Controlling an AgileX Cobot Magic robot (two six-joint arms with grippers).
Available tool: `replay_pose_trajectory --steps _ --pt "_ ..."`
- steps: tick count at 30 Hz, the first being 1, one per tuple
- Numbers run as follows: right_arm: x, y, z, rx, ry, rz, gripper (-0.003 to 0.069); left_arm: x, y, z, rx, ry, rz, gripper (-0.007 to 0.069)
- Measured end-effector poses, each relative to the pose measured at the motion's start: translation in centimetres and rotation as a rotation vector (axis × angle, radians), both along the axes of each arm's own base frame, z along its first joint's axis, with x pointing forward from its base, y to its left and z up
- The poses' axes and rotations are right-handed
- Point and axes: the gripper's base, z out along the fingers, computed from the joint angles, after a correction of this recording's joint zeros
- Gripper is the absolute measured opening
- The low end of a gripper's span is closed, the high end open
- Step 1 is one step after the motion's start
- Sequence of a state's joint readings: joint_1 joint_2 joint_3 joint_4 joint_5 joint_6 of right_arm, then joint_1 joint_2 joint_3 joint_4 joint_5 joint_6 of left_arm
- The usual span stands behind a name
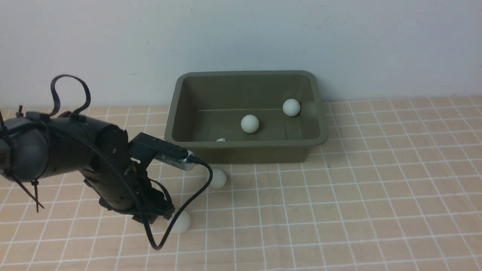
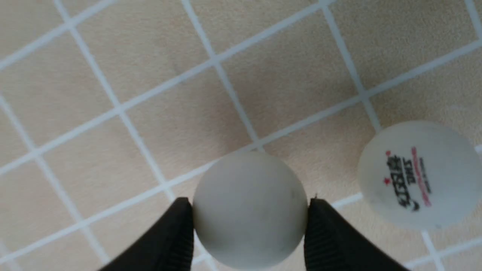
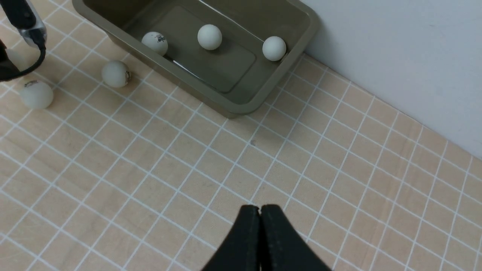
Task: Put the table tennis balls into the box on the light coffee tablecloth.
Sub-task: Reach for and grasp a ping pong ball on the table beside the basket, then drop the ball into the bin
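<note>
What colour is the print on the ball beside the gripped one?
Black and red on the white ball; clearest in left wrist view.

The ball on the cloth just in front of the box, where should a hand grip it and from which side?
Take the ball across its widest middle, coming straight down from above. It is round and smooth, so an off-centre pinch would likely squirt it away. The box wall stands close behind it, so set the fingers to its left and right, along that wall.
</note>
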State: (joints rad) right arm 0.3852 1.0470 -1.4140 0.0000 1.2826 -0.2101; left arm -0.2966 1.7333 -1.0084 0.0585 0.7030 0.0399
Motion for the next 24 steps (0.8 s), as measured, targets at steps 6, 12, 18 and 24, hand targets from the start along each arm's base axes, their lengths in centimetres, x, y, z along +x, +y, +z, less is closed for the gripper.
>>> replay_pose_trajectory --steps 6,12,18,24 --pt "0.0 0.0 0.0 0.0 -0.001 0.0 -0.0018 2.3 -0.5 6.0 0.017 -0.003 0.009 0.0302" --pt "0.0 0.0 0.0 0.0 -0.001 0.001 -0.0018 4.8 -1.7 12.1 -0.074 -0.189 0.005 0.0302" --pt "0.0 0.0 0.0 -0.011 -0.005 0.011 -0.0018 7.7 -3.7 12.8 -0.213 -0.31 -0.056 0.0302" --pt "0.0 0.0 0.0 -0.011 -0.005 0.011 -0.0018 11.1 -5.2 8.4 -0.232 -0.293 -0.105 0.0302"
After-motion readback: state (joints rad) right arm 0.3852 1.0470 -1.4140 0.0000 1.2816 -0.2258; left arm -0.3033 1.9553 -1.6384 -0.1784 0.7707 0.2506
